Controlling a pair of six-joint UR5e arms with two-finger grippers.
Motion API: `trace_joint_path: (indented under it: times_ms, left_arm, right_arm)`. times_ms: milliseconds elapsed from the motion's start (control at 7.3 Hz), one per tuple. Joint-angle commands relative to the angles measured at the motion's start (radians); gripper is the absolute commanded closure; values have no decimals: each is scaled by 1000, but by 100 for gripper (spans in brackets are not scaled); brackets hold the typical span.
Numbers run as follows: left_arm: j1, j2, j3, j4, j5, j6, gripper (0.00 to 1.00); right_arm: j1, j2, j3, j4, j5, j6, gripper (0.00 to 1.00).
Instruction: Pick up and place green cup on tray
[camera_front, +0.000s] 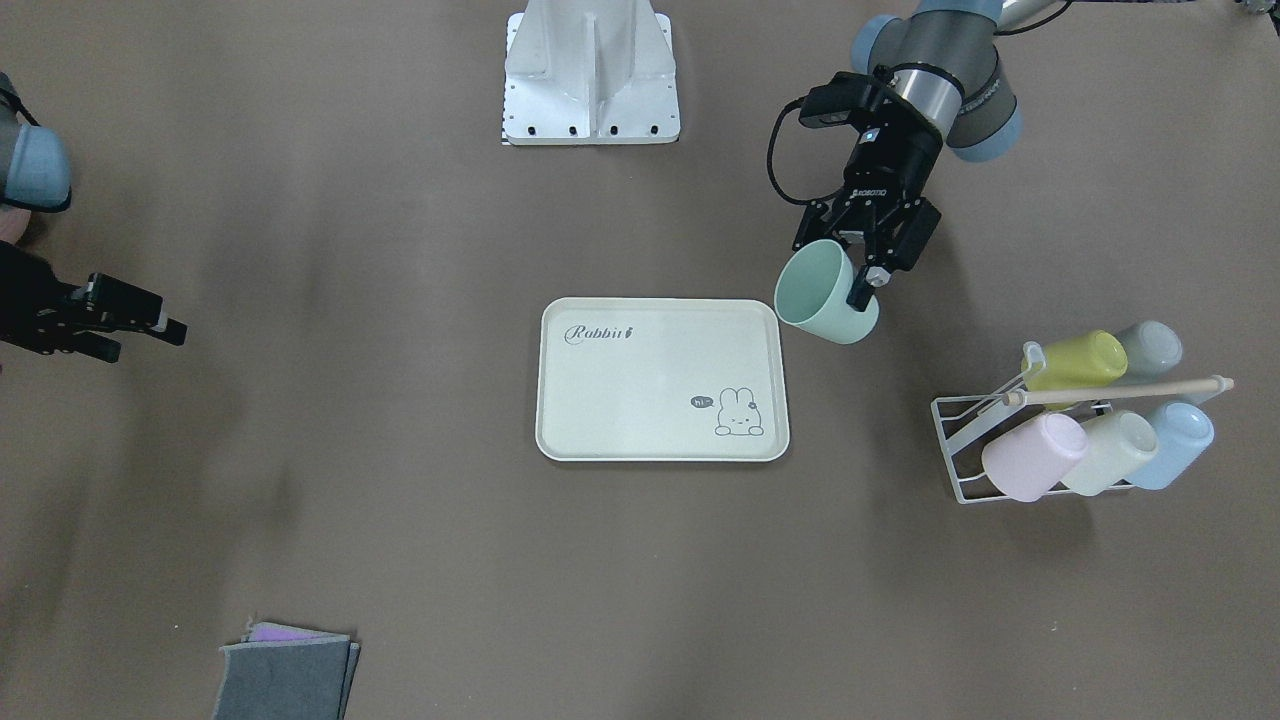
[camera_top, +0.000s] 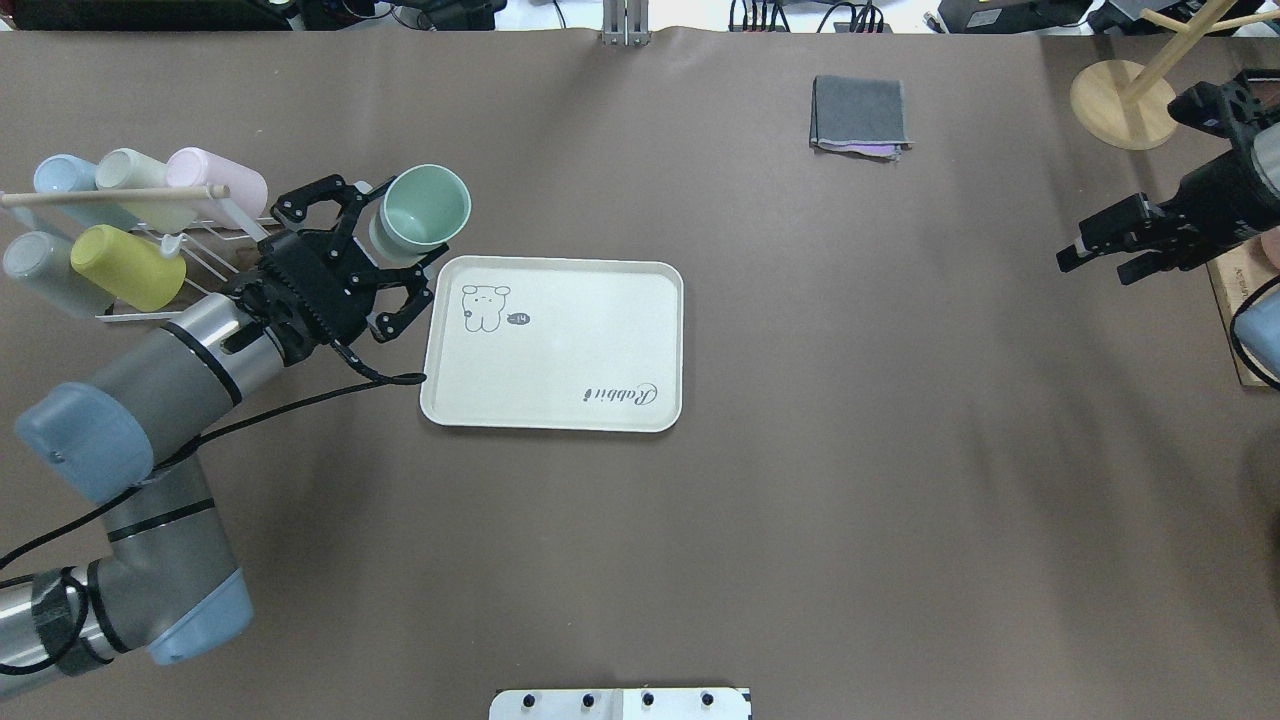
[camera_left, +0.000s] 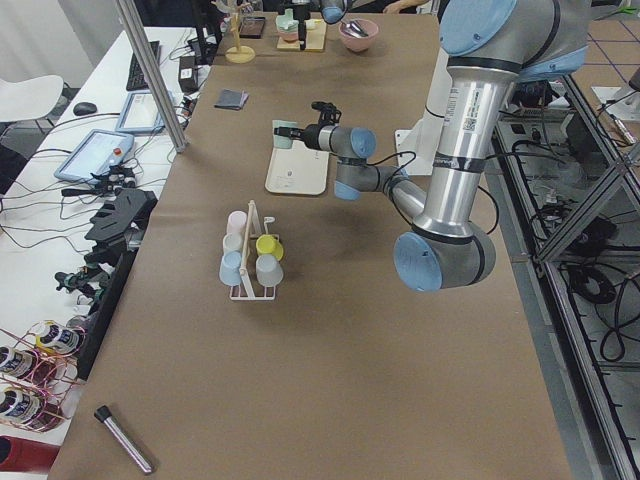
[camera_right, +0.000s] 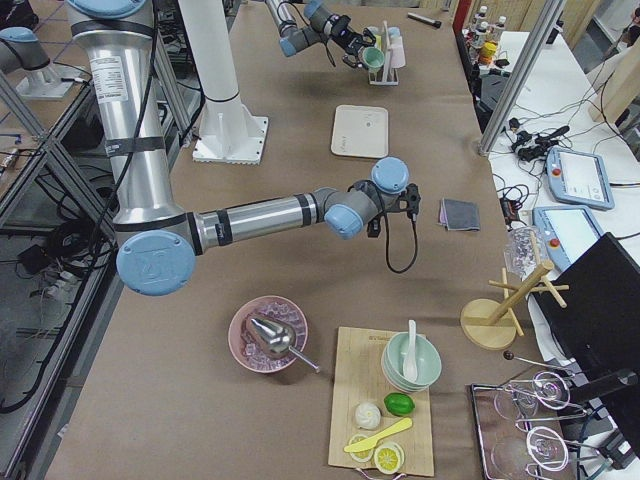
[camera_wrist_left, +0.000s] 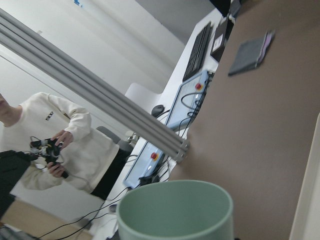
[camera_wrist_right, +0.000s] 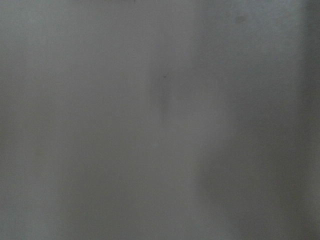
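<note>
**Green cup aloft beside the tray**

Grips the green cup (camera_top: 420, 212) in the left tool (camera_top: 400, 238), fingers narrowed onto opposite sides of its wall. Holds it tilted and clear of the counter (camera_top: 800, 520), mouth turned up and toward the tray (camera_top: 560, 350). Hangs it by the tray's short side facing the counter's left end, not on the tray. Cannot settle on a corner of that side: appears off one in the overhead view, off the other in the front view. Shows in the left wrist view only as a rim low in the picture, with a sliver of tray at the right.

As for the tray: flat near mid-counter, bunny drawing toward the left end and the operators' edge, "Rabbit" script toward the right end and the robot's edge.

Holds the right tool (camera_top: 1095, 268) near the right end of the counter, well apart from the tray, fingers spread wide around nothing. Gets only grey blur from the right wrist view.

Has a wire rack (camera_front: 960, 440) near the left end, just beyond the left tool, carrying a pink cup (camera_front: 1033, 455), cream cup (camera_front: 1110, 450), blue cup (camera_front: 1175, 445), lime cup (camera_front: 1075, 360) and grey cup (camera_front: 1150, 348) on their sides, with a wooden rod (camera_front: 1120, 390) across the top. Has a folded grey cloth (camera_top: 860, 115) by the operators' edge, toward the right end.
</note>
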Motion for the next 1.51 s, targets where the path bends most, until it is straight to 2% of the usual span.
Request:
trace_joint_path:
  times_ms: [0, 137, 274, 411, 548, 685, 1095, 1369]
  left_arm:
    - [17, -135, 202, -210, -73, -155, 98]
    - [27, -187, 283, -248, -149, -244, 99]
    - [27, -236, 366, -328, -172, -286, 99]
    - [27, -261, 409, -348, -220, -302, 99]
    - [29, -257, 411, -350, -229, -357, 99]
    - [27, -249, 426, -348, -231, -395, 98]
    - [32, -258, 486, -319, -229, -441, 98]
    - [32, -263, 500, -257, -231, -441, 96]
  right_arm:
    - [87, -43, -2, -74, -31, -195, 0]
    - [109, -43, -1, -155, -98, -278, 0]
    - [142, -41, 2, -256, -152, -376, 0]
    - [179, -34, 5, -385, -198, -526, 0]
    - [236, -23, 13, -514, -194, -632, 0]
    - [254, -35, 27, -573, -194, -690, 0]
    - [261, -84, 12, -572, -206, -757, 0]
    - [261, -86, -8, -569, -248, -764, 0]
